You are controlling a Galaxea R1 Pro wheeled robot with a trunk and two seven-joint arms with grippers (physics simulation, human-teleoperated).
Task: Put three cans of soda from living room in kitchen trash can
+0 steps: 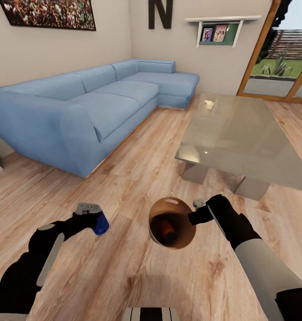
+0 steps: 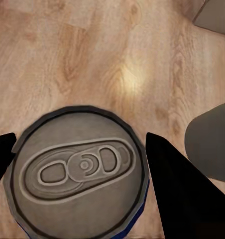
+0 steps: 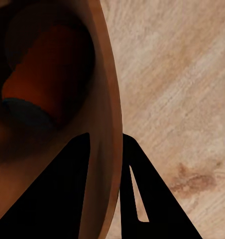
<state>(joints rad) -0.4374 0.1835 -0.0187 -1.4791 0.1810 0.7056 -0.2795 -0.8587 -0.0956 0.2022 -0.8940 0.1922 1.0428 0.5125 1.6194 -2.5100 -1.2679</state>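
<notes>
My left gripper (image 1: 96, 219) clamps a blue soda can (image 1: 100, 224) at lower left of the head view, its grey top (image 2: 77, 172) between my fingers. My right gripper (image 1: 196, 214) pinches the trash can (image 1: 172, 223) by its rim (image 3: 106, 129) at lower centre; an orange can (image 3: 53, 74) lies inside. Bare wood floor (image 1: 137, 174) runs between the blue sofa (image 1: 79, 107) and the glass coffee table (image 1: 244, 138), whose near edge is just beyond my right hand.

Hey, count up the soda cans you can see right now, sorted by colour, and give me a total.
Blue can, held in the left gripper: 1
Orange can, lying inside the bin held by the right gripper: 1
Total visible: 2
</notes>
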